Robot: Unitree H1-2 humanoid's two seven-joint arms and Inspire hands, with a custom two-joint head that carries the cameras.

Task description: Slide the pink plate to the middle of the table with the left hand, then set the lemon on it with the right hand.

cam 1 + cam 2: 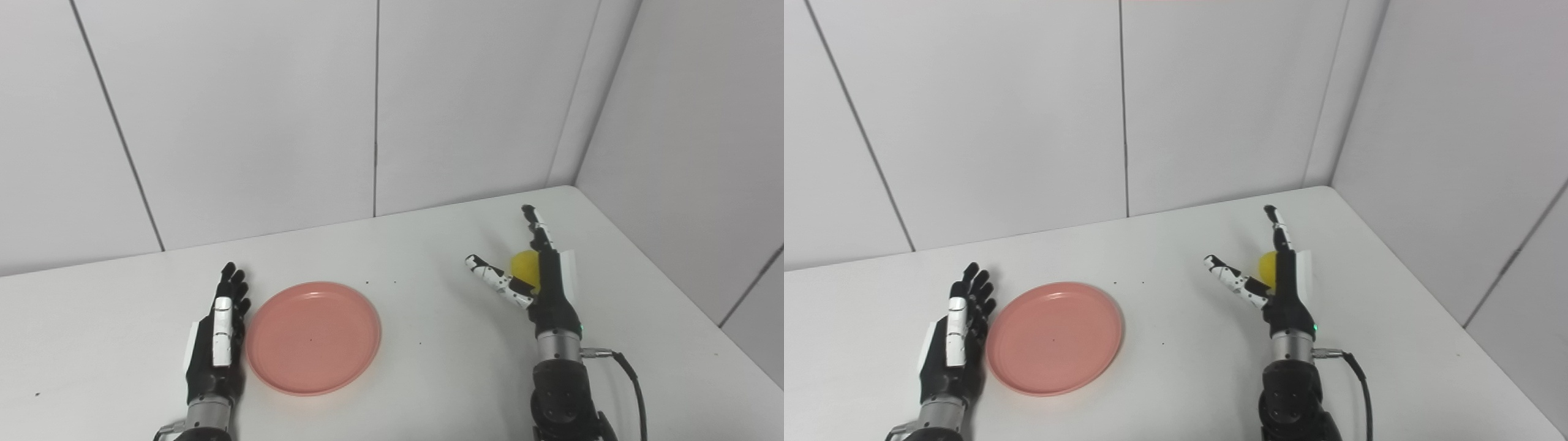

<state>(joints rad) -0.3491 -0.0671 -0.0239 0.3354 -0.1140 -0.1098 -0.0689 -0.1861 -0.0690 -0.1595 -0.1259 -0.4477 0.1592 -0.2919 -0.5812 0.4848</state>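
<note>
A pink plate (312, 337) and a yellow lemon (525, 267) are seen on a white counter (429, 380) flecked with small dark specks. Each robot hand, left (217, 343) and right (539, 282), is coloured black with white panels.

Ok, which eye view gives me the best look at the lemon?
The left eye view: more of the lemon shows between the right hand's thumb and fingers. In the right eye view the lemon is a narrower sliver, mostly hidden behind the hand.

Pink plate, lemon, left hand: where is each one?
pink plate (312, 361), left eye view, bare floor of the plate.
lemon (524, 264), left eye view, visible yellow skin.
left hand (952, 349), right eye view, back of hand.
</note>
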